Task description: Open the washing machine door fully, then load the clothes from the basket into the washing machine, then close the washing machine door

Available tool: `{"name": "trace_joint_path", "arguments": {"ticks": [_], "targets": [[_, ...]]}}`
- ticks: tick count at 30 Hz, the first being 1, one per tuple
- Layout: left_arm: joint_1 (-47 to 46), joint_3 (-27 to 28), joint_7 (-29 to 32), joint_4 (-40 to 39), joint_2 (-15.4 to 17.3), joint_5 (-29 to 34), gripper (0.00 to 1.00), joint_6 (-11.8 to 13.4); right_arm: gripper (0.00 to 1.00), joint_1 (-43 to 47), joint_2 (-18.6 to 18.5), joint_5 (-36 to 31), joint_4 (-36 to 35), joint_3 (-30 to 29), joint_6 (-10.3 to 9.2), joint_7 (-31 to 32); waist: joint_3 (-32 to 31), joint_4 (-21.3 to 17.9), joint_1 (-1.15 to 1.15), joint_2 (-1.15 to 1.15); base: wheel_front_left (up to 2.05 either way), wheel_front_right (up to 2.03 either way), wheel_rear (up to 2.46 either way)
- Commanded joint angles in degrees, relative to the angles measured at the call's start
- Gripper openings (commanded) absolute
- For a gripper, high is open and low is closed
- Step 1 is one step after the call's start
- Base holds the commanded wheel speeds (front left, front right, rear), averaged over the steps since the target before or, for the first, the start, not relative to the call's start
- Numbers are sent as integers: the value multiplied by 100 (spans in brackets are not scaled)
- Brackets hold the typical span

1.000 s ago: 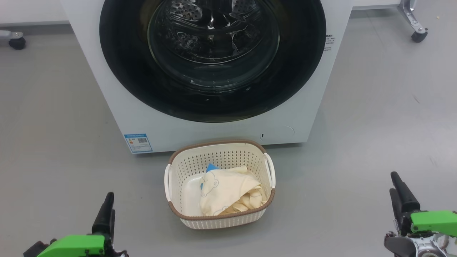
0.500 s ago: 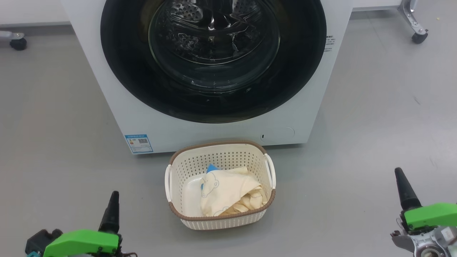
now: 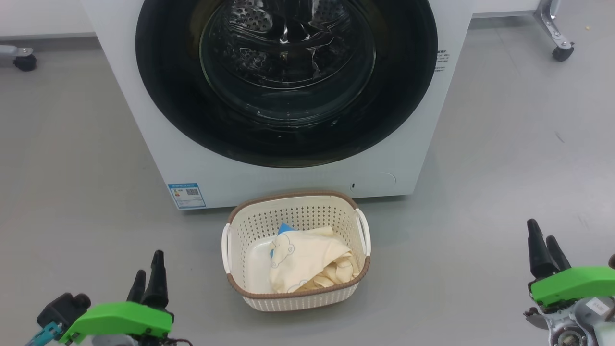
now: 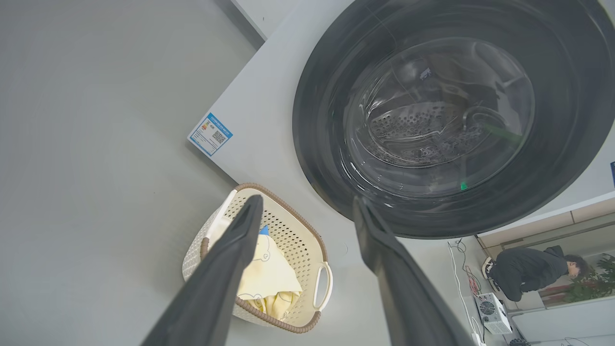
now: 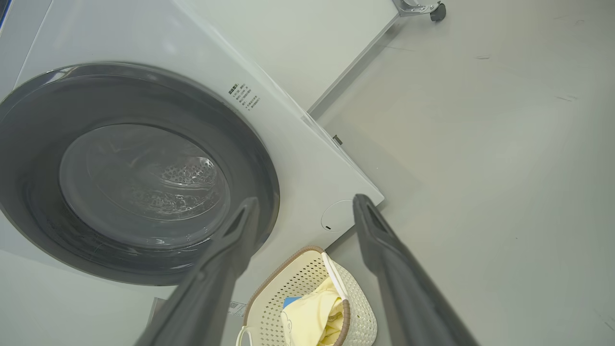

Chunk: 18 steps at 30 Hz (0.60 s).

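1. Grey floor (image 3: 504, 144), smooth, faintly scuffed.
2. Standing on it, far side: white washing machine (image 3: 269, 185).
3. Just in front, close but apart: cream basket (image 3: 298, 299).
4. Far left, caster (image 3: 23, 61); far right, second caster (image 3: 557, 52).
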Motion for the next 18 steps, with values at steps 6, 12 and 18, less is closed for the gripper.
{"name": "trace_joint_path", "arguments": {"ticks": [6, 12, 18], "targets": [[-345, 17, -147, -223, 123, 543, 100, 30, 100, -245, -59, -587, -320, 107, -8, -82, 5, 24, 0, 0, 0, 0, 0], [-392, -52, -247, -225, 132, 986, 100, 38, 100, -233, -16, -1075, -442, 169, -9, -99, -3, 35, 0, 0, 0, 0, 0], [-439, -121, -347, -237, 127, 1419, 100, 54, 100, -270, 29, -1569, -495, -34, -10, -129, 0, 47, 0, 0, 0, 0, 0]]}}
